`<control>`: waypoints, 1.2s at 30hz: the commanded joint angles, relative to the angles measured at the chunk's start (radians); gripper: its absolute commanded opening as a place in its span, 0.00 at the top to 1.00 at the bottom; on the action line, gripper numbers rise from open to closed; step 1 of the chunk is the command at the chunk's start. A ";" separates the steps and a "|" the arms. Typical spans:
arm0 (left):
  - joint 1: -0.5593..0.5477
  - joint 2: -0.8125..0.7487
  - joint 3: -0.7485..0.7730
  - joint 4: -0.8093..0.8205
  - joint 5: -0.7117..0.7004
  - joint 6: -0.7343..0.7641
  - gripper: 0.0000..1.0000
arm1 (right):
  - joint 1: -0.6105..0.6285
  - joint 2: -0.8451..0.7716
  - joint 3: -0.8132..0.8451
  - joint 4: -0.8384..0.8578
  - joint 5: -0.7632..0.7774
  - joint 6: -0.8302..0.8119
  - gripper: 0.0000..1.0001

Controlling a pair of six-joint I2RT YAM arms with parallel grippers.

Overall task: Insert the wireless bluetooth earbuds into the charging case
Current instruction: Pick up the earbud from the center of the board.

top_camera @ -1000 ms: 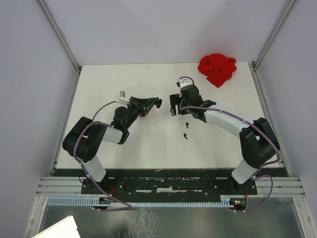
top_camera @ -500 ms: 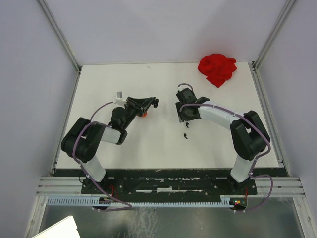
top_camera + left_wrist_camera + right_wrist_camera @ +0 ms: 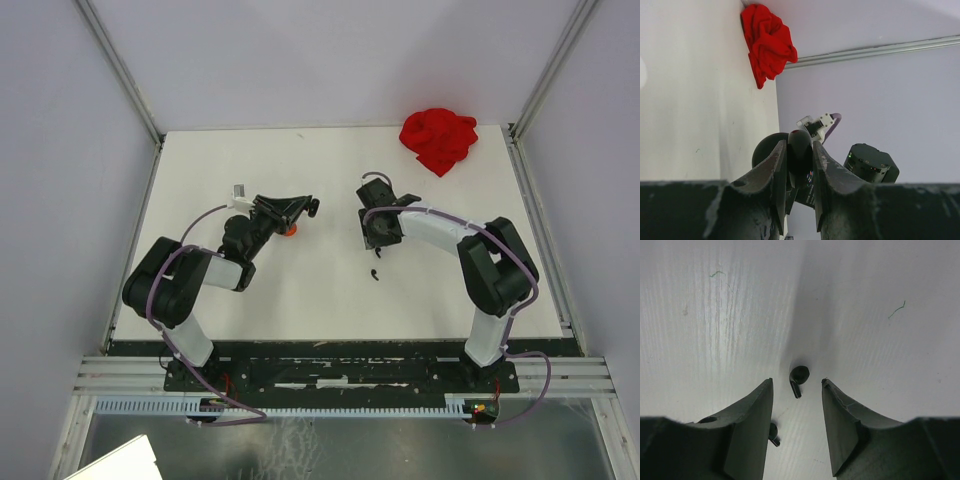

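Right gripper (image 3: 797,382) down at the table (image 3: 715,315), jaws half-wide astride a black earbud (image 3: 800,374), I see gaps both sides, no grip | second black earbud (image 3: 773,433) lies just beside one finger, on the table | left gripper (image 3: 799,146) clamped tight on the black charging case (image 3: 290,231), well apart from both earbuds

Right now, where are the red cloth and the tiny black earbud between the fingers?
Red cloth (image 3: 438,140): top view, middle of the crumpled heap.
Black earbud (image 3: 800,373): right wrist view, its round head.
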 commanded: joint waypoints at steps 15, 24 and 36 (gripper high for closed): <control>0.005 -0.026 -0.002 0.076 0.018 -0.025 0.97 | -0.036 0.043 0.060 0.006 -0.065 0.012 0.51; 0.005 -0.024 -0.001 0.076 0.018 -0.023 0.97 | -0.046 0.067 0.056 0.012 -0.089 0.014 0.53; 0.005 -0.024 -0.003 0.076 0.018 -0.023 0.97 | -0.057 0.080 0.048 0.017 -0.104 0.016 0.56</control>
